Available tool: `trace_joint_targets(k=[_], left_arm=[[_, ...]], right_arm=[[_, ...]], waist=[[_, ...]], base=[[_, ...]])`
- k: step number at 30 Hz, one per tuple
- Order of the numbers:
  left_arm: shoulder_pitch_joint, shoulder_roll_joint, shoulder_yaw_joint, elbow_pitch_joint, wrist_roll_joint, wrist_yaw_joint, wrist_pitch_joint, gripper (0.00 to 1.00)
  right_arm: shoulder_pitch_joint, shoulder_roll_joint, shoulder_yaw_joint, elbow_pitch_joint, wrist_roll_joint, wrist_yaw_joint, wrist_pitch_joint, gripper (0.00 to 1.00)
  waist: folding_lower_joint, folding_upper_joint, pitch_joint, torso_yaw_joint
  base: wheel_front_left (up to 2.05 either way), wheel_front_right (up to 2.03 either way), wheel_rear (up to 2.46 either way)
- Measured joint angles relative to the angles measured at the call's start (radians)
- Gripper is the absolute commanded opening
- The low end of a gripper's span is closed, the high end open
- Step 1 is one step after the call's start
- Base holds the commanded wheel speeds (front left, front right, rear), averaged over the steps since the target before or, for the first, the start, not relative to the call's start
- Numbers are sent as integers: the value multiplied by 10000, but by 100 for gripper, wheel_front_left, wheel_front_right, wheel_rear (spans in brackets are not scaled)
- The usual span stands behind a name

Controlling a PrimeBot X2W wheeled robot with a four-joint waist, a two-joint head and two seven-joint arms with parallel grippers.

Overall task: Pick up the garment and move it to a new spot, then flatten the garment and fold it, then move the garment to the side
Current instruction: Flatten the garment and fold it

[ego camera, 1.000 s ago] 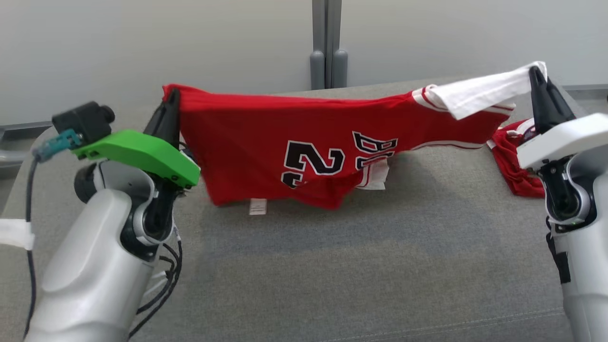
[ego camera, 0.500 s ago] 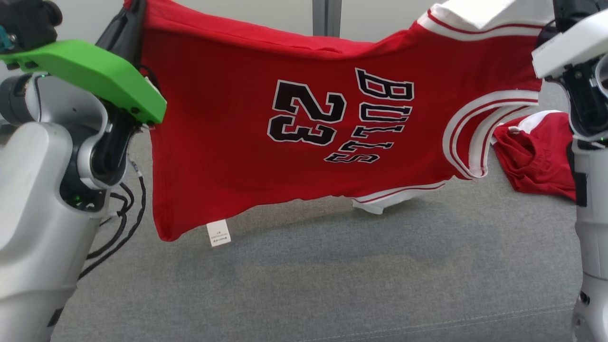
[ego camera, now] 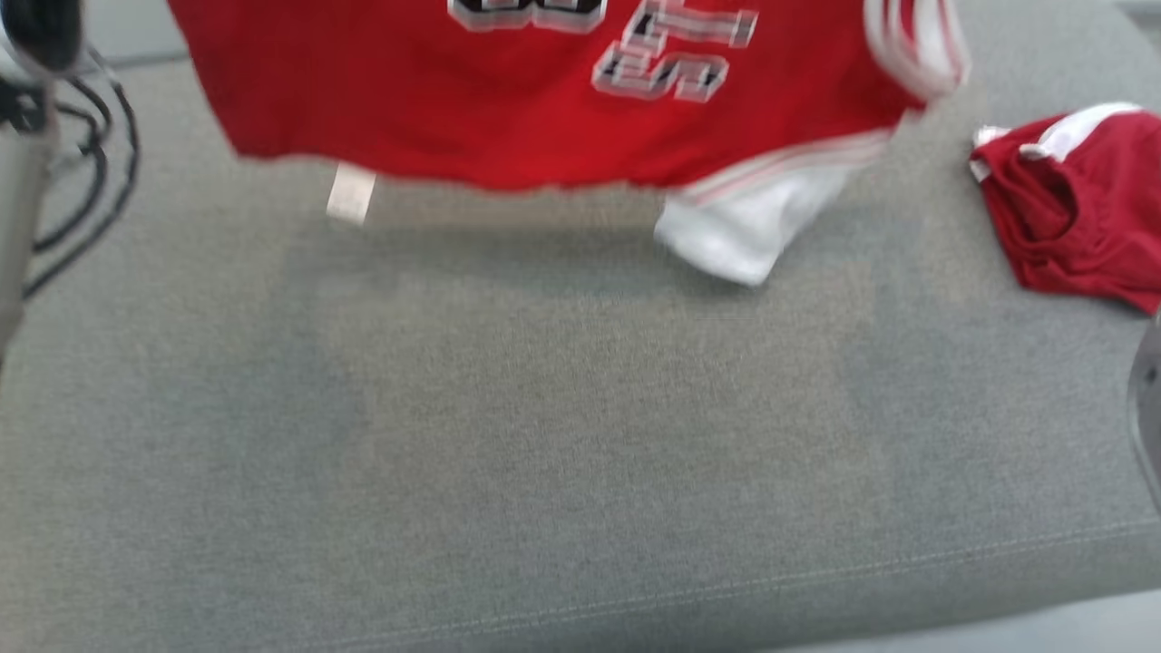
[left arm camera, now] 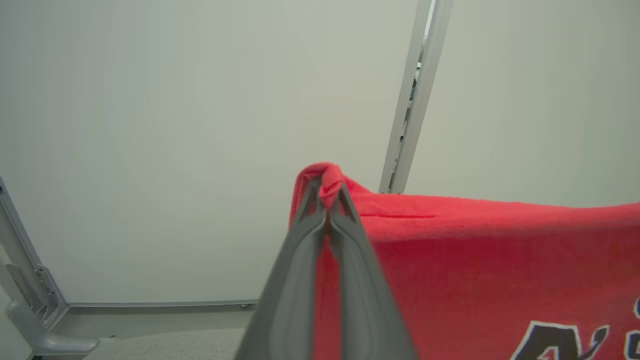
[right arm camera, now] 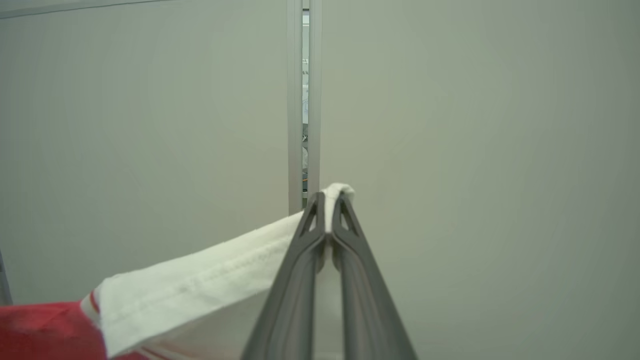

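The garment [ego camera: 508, 109] is a red jersey with black-and-white lettering and white trim, hanging in the air across the top of the head view, its lower edge and a white sleeve [ego camera: 744, 227] dangling over the grey cushion [ego camera: 544, 435]. In the left wrist view my left gripper [left arm camera: 327, 192] is shut on a bunched red corner of the jersey [left arm camera: 475, 260]. In the right wrist view my right gripper [right arm camera: 329, 200] is shut on the white band of the jersey [right arm camera: 200, 285]. The jersey stretches between both grippers.
A second crumpled red garment [ego camera: 1070, 218] with white trim lies on the cushion at the right. Black cables [ego camera: 82, 163] of my left arm hang at the left edge. A pale wall with a grey post [right arm camera: 302, 100] stands behind.
Both grippers have lifted the jersey much higher, out of the head view's top. The jersey has unfurled and hangs free above the cushion. The head view has tilted down.
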Motion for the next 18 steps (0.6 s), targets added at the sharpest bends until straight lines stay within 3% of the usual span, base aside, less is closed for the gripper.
trace_joint_targets(k=[6, 10, 18], left_arm=[[-1934, -251, 230, 1605, 796, -161, -1709, 0], [-2850, -491, 466, 2251, 1014, -543, -3210, 0], [-2959, -663, 516, 3492, 871, -1147, -3837, 0]], right_arm=[[-2222, 694, -686, 1705, -1413, 4, -1910, 0], [-3190, 895, -1363, 2451, -2220, 4, -3289, 0], [-3420, 1271, -1331, 3860, -2328, 4, -3935, 0]], waist=[[3, 0, 1153, -99], [3, 0, 1818, -190], [3, 0, 2827, -299]], base=[[0, 0, 0], [0, 0, 0], [0, 0, 0]])
